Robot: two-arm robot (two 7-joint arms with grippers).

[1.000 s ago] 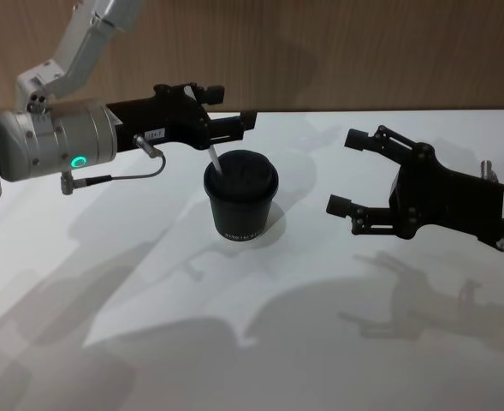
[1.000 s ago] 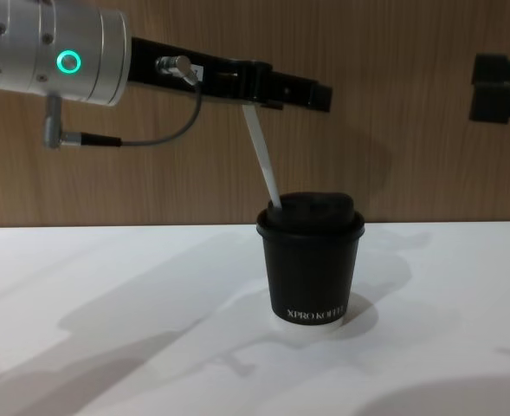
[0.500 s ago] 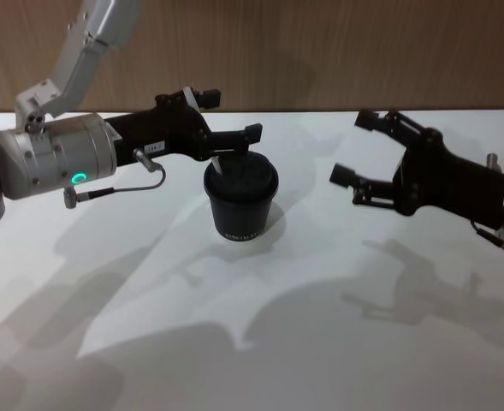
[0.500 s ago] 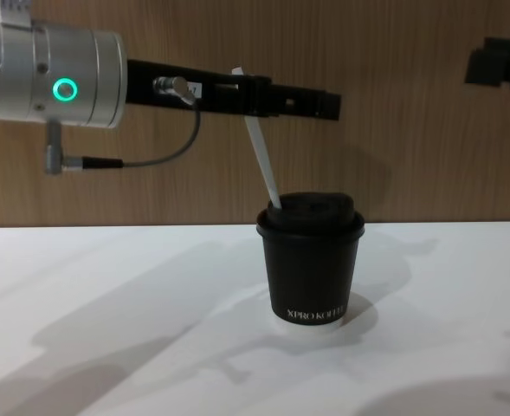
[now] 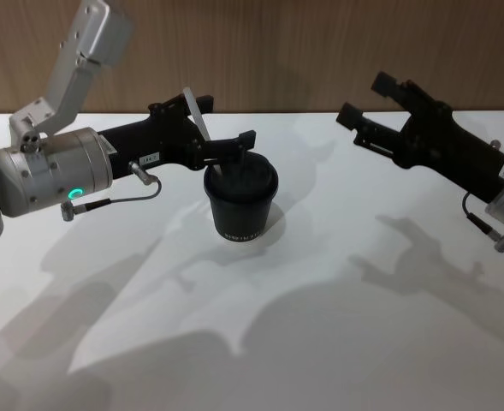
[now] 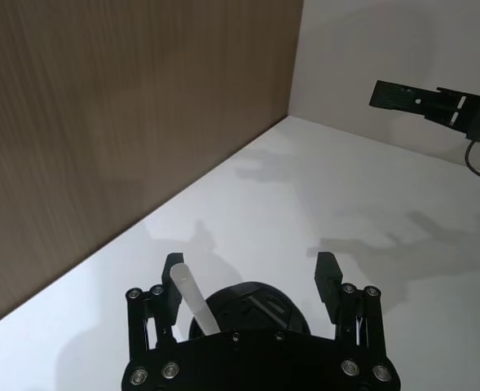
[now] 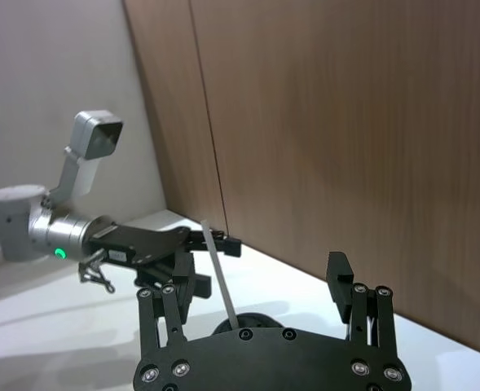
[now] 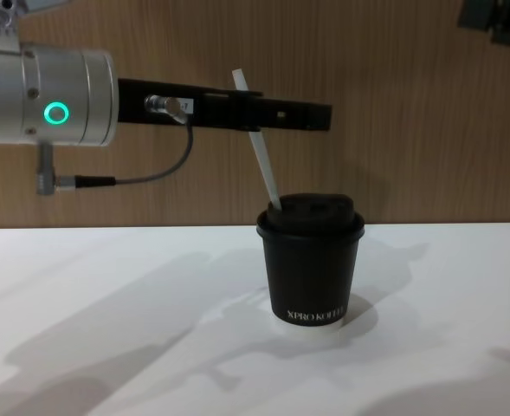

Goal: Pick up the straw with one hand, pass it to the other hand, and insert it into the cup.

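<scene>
The straw (image 8: 259,158) stands in the lid of the cup (image 8: 311,263), leaning toward the robot's left, its upper end well above the lid. The cup sits upright on the white table (image 5: 337,342). The left gripper (image 5: 226,141), on the silver green-lit wrist, hangs level just above the cup with its fingers spread either side of the straw, not clamping it. The right gripper (image 5: 367,98) is raised well off to the right, fingers apart and holding nothing.

Head camera looks down on the tabletop (image 5: 320,342), chest camera level across it; both share the cup (image 5: 240,201) beside the left tool (image 5: 226,141).
</scene>
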